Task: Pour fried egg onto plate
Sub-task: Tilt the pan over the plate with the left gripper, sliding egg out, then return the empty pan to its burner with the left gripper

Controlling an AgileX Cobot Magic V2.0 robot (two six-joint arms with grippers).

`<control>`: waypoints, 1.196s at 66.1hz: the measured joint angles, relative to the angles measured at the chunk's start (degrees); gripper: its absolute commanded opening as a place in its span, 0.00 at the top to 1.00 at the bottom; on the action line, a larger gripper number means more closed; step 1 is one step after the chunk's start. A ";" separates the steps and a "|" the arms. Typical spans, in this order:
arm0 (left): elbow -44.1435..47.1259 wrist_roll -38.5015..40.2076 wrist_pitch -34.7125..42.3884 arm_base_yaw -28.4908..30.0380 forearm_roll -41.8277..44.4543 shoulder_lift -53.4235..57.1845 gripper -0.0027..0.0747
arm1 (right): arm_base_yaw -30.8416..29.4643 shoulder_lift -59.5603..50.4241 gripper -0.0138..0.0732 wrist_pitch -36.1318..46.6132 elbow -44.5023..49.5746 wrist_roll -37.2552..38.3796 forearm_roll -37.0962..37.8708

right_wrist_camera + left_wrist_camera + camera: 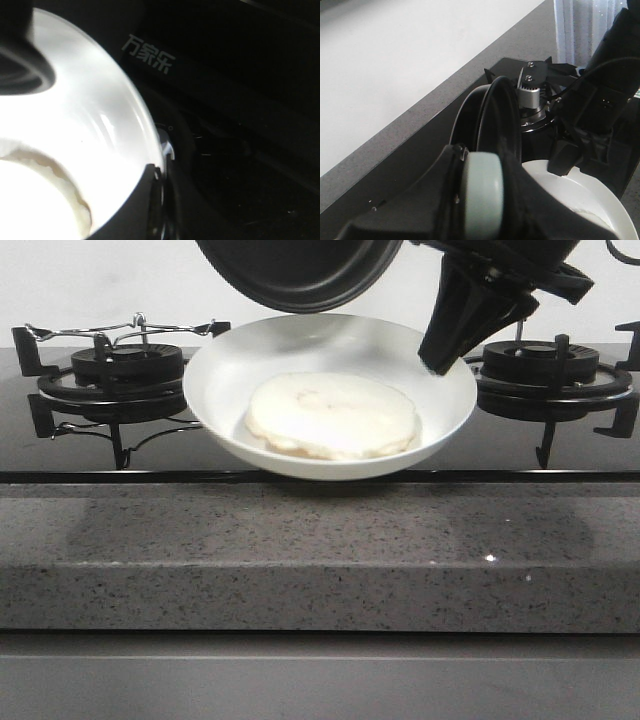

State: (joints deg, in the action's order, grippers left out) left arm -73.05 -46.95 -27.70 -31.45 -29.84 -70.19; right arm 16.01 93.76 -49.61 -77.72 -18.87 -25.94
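Observation:
The white plate [215,390] sits between the two burners with the fried egg [332,415] lying flat in it. The egg shows a pale side and no yolk is visible. My right gripper [440,360] is shut on the plate's right rim. The right wrist view shows that grip [160,175] on the plate rim [100,100], with the egg [30,200] beside it. The black frying pan [300,270] hangs tilted above the plate's back edge. In the left wrist view my left gripper [482,165] is shut on the pan's handle [482,200], and the pan [492,115] stands on edge above the plate [600,210].
A gas burner with black pan supports stands at the left [110,370] and another at the right [545,365] on the black hob [147,52]. The speckled grey stone counter [320,550] runs along the front, its edge dropping towards me.

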 measured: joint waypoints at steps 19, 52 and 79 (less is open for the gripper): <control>0.00 8.66 0.00 15.24 -6.23 -0.24 0.99 | 0.00 0.00 0.92 0.00 0.00 0.00 0.00; 0.00 9.28 -18.73 48.78 -49.25 -19.70 0.99 | 0.00 0.10 0.92 0.00 0.00 0.00 0.00; 0.00 9.42 -28.42 51.51 -62.70 -34.44 0.99 | 0.00 0.10 0.92 0.00 0.00 0.00 0.00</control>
State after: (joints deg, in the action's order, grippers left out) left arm -73.05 -37.53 -56.12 20.06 -92.54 -104.63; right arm 16.01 93.85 -49.61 -77.72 -18.87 -25.94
